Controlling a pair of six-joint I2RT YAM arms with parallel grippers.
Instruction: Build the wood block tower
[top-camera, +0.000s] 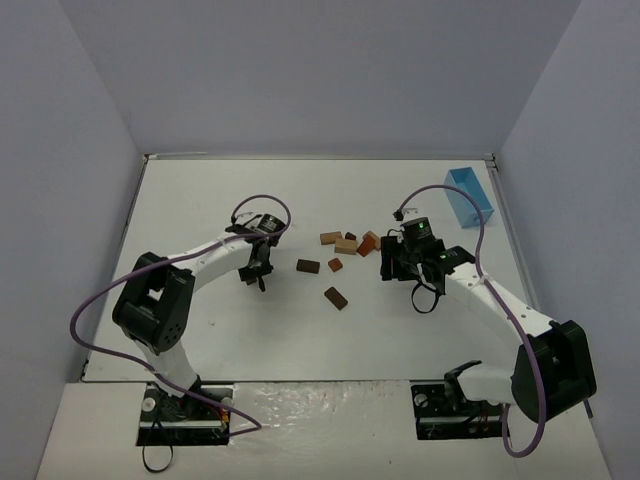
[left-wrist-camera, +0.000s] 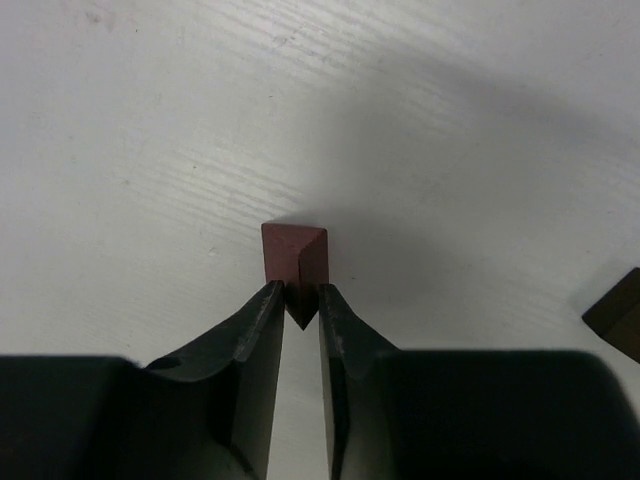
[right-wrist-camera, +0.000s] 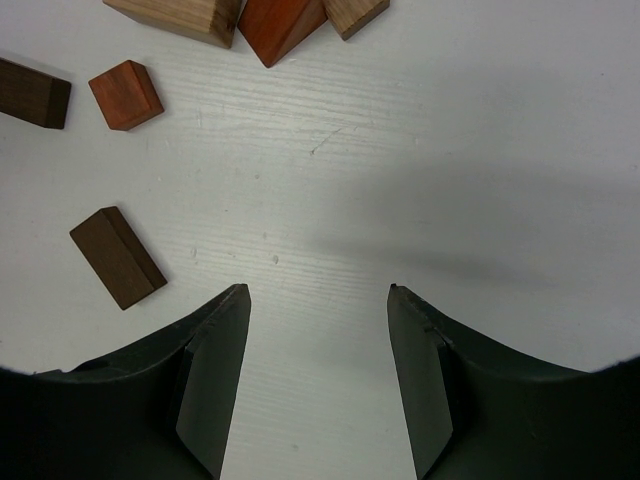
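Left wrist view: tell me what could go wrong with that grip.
The left gripper pinches the small reddish-brown wooden wedge only by its pointed near tip, so it may pivot or slip out. Its sloped faces could also let it slide when set on another block.

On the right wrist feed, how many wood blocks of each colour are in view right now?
Tan blocks: 2
Reddish-brown blocks: 2
Dark brown blocks: 2
Total: 6
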